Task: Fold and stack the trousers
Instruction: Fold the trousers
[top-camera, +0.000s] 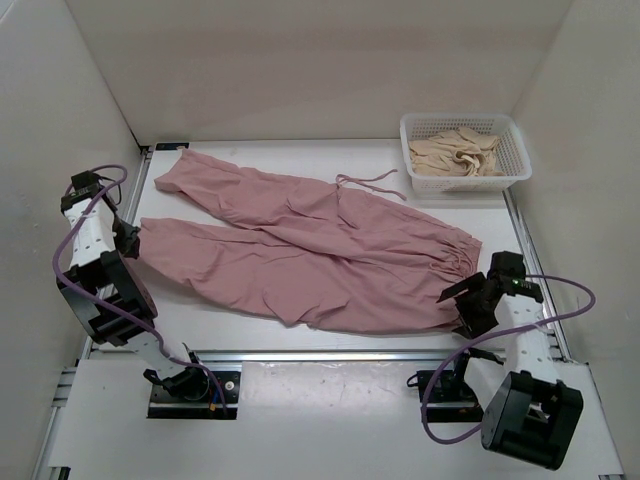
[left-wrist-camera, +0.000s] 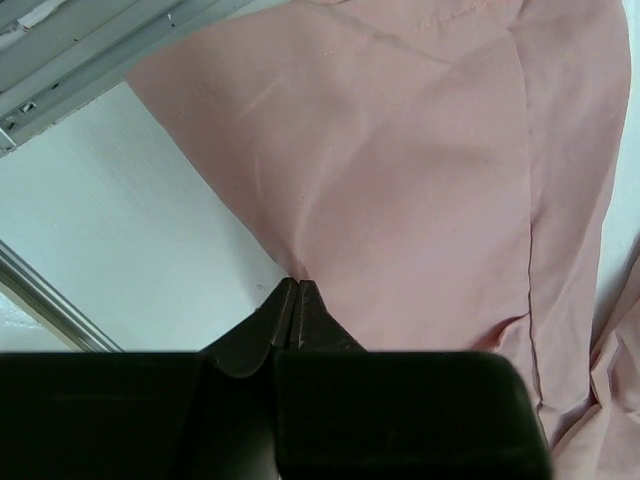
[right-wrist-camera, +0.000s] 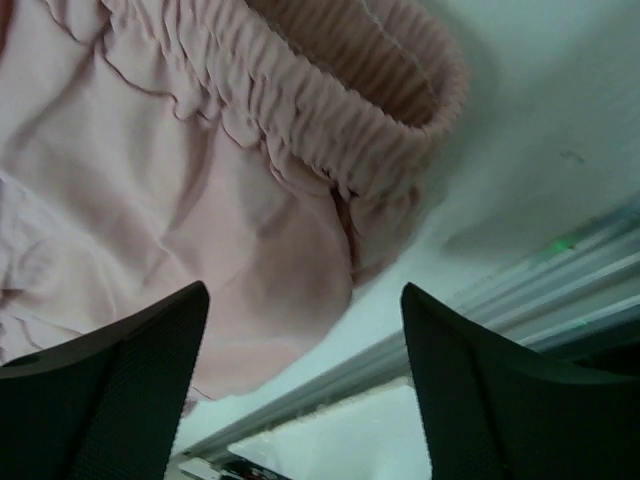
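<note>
trousers spread flat on counter, legs to left, waistband to right. left hand: fingers together, tips touching hem edge of near leg; cloth pinched or not, cannot tell. right hand: fingers apart, over waistband's near corner.

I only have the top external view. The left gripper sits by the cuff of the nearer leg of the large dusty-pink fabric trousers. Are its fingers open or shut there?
Observer: Shut. The left wrist view shows the left gripper with fingers pressed together, tips at the edge of the dusty-pink fabric trousers. I cannot tell whether cloth is pinched.
Operator: And the other arm?
Observer: Open. In the right wrist view the right gripper has its fingers wide apart, and the end of the gathered elastic waistband shows between them.
</note>
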